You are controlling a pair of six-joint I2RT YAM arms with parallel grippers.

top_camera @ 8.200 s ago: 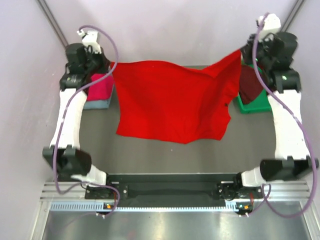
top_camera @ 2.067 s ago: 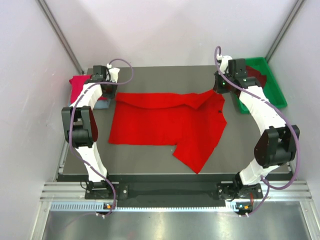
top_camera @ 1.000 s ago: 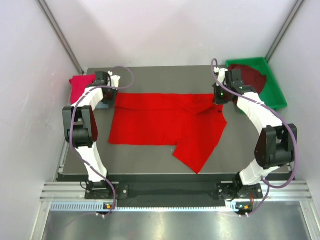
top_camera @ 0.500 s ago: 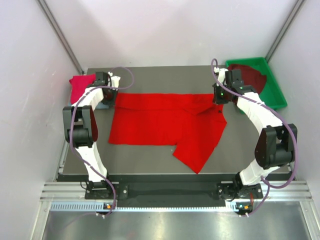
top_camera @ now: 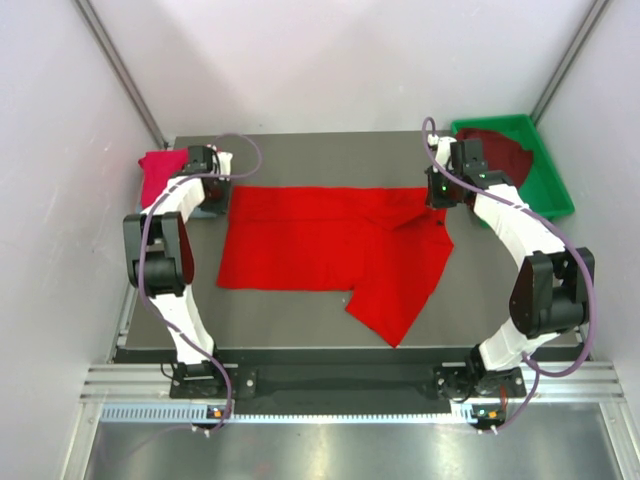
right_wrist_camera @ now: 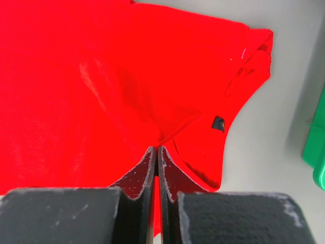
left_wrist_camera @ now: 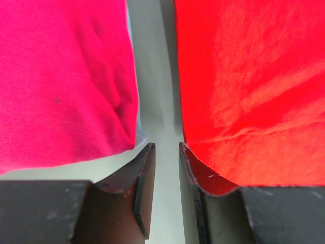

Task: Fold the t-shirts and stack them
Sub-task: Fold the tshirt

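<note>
The bright red t-shirt (top_camera: pixel 330 245) lies spread over the middle of the table, one part hanging toward the near edge. My left gripper (top_camera: pixel 213 183) (left_wrist_camera: pixel 166 147) hovers at the shirt's far left corner, jaws a little apart, with only bare table between them. The red cloth (left_wrist_camera: pixel 254 91) is to its right. The crimson-pink t-shirt (top_camera: pixel 158 172) (left_wrist_camera: pixel 61 76) is to its left, with a grey-blue sliver (left_wrist_camera: pixel 136 133) under it. My right gripper (top_camera: pixel 437 195) (right_wrist_camera: pixel 156 148) is shut on a raised fold of the red t-shirt (right_wrist_camera: pixel 76 76) near its collar. A dark maroon t-shirt (top_camera: pixel 500 150) lies in the tray.
The green plastic tray (top_camera: pixel 548 198) (right_wrist_camera: pixel 317 152) stands at the far right corner, close to my right arm. Walls close in the table on the left, right and back.
My left gripper has parted its jaws and let go of the red t-shirt's far left corner, which now lies on the table. The right gripper has kept its pinch and moved down.
</note>
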